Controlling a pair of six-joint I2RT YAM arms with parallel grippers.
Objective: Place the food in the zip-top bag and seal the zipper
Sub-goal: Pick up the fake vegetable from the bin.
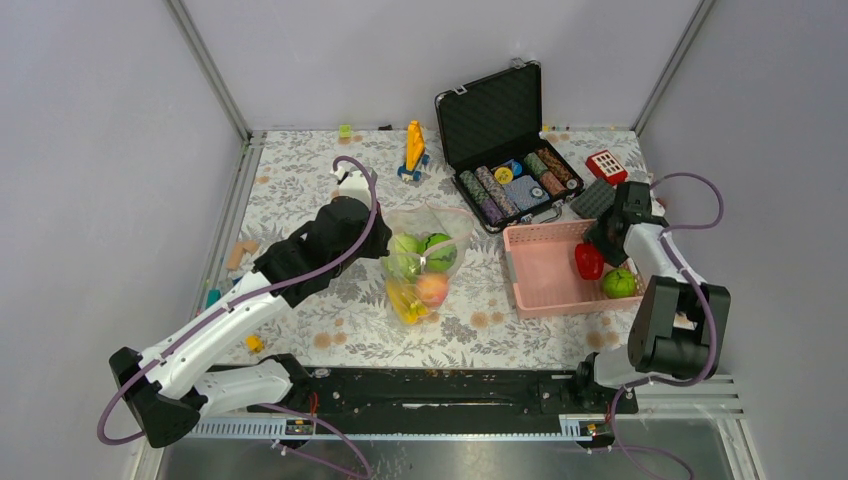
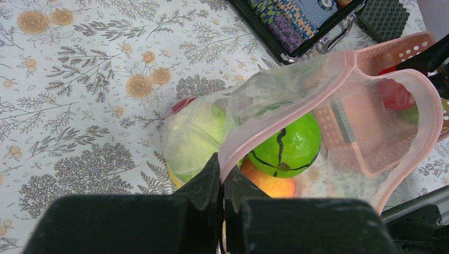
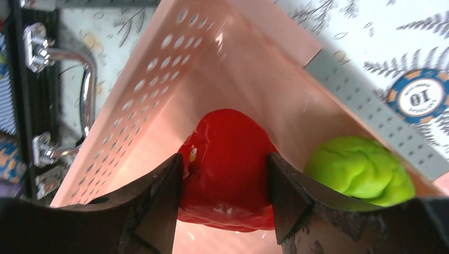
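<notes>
**Left hand (image 1: 382, 240) pinches the zip-top bag (image 1: 428, 225); right hand (image 1: 596, 248) grips a red piece (image 1: 589, 263)**

From above, the zip-top bag lies on the flowered surface (image 1: 300, 190) near the middle, between the left arm and the pink basket (image 1: 545, 290). Through its clear plastic show a pale-green piece (image 1: 404, 250) and a green striped piece (image 1: 441, 250) side by side. A peach piece (image 1: 432, 290) and yellow bananas (image 1: 405, 302) lie nearer the arms' bases. The left hand meets the bag's left edge. The right hand reaches down into the basket's right end, onto the red piece. A bright green piece (image 1: 619, 284) sits just beside it, towards the near right corner. An open black case (image 1: 500, 120) holding poker chips stands behind the basket.

In the left wrist view, the left hand's fingers (image 2: 204, 182) are pressed together on the zipper (image 2: 339, 66), with the pink strip nipped between them. The bag's mouth gapes in a wide loop. Inside are the green striped piece, the peach piece under it and the pale-green piece to one side. The basket shows through the far plastic.

In the right wrist view, the right hand's fingers (image 3: 159, 196) are clamped on either side of the red piece, touching it, inside the basket. The bright green piece lies close beside it. Beyond the basket, a single poker chip (image 3: 418, 98) lies on the surface.
</notes>
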